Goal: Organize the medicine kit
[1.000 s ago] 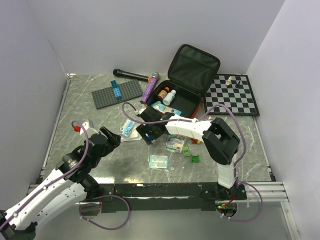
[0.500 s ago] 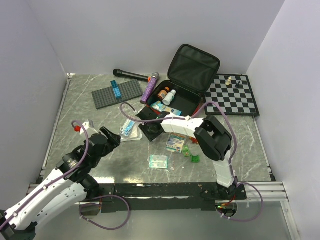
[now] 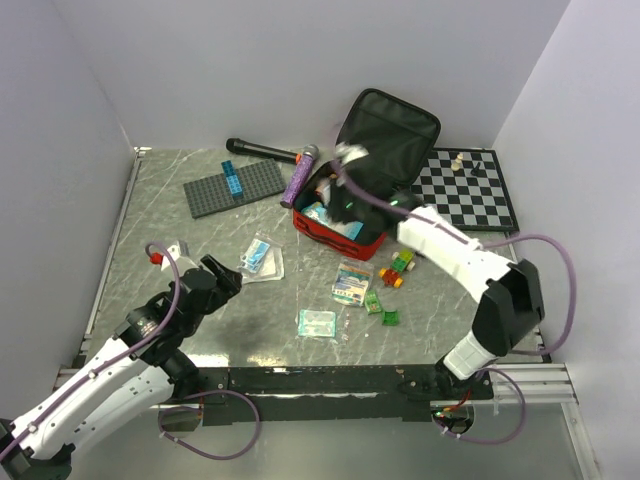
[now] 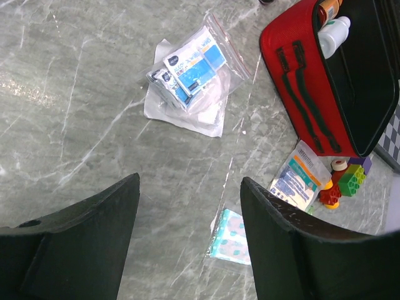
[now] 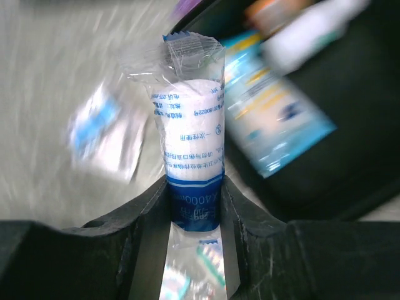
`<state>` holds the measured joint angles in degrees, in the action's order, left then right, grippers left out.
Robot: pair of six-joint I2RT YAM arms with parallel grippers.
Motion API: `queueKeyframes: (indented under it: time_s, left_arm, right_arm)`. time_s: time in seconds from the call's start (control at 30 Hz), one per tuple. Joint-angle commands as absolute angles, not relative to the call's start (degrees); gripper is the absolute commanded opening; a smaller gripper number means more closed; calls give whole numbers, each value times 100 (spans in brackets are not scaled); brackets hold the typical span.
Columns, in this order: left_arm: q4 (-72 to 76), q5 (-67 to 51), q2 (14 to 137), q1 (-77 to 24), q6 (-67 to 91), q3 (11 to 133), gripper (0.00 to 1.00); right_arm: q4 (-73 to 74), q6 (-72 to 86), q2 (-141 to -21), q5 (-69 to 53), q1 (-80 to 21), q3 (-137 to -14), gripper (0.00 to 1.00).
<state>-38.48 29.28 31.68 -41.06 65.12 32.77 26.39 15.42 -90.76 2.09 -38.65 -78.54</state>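
Note:
The medicine kit (image 3: pixel 342 232), a red zip case, lies open at the back centre with its black lid (image 3: pixel 388 128) raised. Its red wall (image 4: pixel 294 81) shows in the left wrist view, with a white bottle (image 4: pixel 331 34) inside. My right gripper (image 3: pixel 347 168) hovers blurred over the case's left side. In its wrist view it (image 5: pixel 195 187) is shut on a wrapped white bandage roll (image 5: pixel 190 119) with a blue band, above the case's black inside (image 5: pixel 325 169) and a blue box (image 5: pixel 275 119). My left gripper (image 3: pixel 222 272) (image 4: pixel 190 187) is open and holds nothing.
On the table lie a zip bag of blue packets (image 3: pixel 262 257) (image 4: pixel 190 75), a sachet (image 3: pixel 351 283) (image 4: pixel 302 176), a teal plaster pack (image 3: pixel 316 322) (image 4: pixel 232 237) and toy bricks (image 3: pixel 398 268). Behind are a grey baseplate (image 3: pixel 235 185), microphone (image 3: pixel 270 150), purple microphone (image 3: pixel 298 177) and chessboard (image 3: pixel 465 188).
The right gripper closed on the bandage roll low on the table near the zip bag, then swung up and back over the open case. The left arm has not moved.

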Motion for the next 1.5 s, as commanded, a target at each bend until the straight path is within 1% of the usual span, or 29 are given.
queueKeyframes:
  time_s: [0.0, 0.17, 0.37, 0.57, 0.8, 1.0, 1.07, 1.17, 1.23, 1.33, 1.47]
  left_arm:
    - [-3709, 2865, 3181, -4104, 6372, 3287, 70]
    - [-3771, 2883, 3155, -4096, 6381, 3314, 70]
    - [-3744, 2935, 3208, -4104, 6381, 3287, 71]
    - [-3744, 3006, 3480, -4096, 6407, 3322, 70]
    - [-3718, 3050, 3595, -4096, 6434, 3305, 70]
    - [-3744, 3067, 3595, -4096, 6460, 3296, 70]
    - [-3735, 3059, 3595, -4096, 6469, 3287, 70]
    - [-3727, 3041, 3612, -4104, 6478, 3278, 70]
    - [-3727, 3041, 3621, -4104, 6478, 3278, 70]
    - [-3727, 3032, 3621, -4104, 6495, 3278, 70]
    - [-3735, 3023, 3595, -4104, 6495, 3278, 70]
  right_arm:
    - [2312, 2582, -9315, 123, -2964, -7796, 40]
    - [2004, 3295, -9992, 79, -2374, -7945, 39]
    - [2074, 3726, -10888, 44, -2013, -8507, 37]
    - [2135, 3946, -11495, 228, -1846, -8999, 37]
    - [2355, 4245, -12119, 53, -1740, -9579, 37]
    - [2259, 4386, -12340, -184, -1723, -9668, 37]
    - [2241, 4430, -12392, -255, -1731, -9686, 42]
    - [2119, 4456, -12358, -395, -1731, -9633, 55]
    - [1934, 4474, -12279, -483, -1749, -9510, 60]
    - [1916, 4465, -12173, -536, -1793, -9475, 66]
    - [1969, 4342, -11910, -387, -1811, -9343, 71]
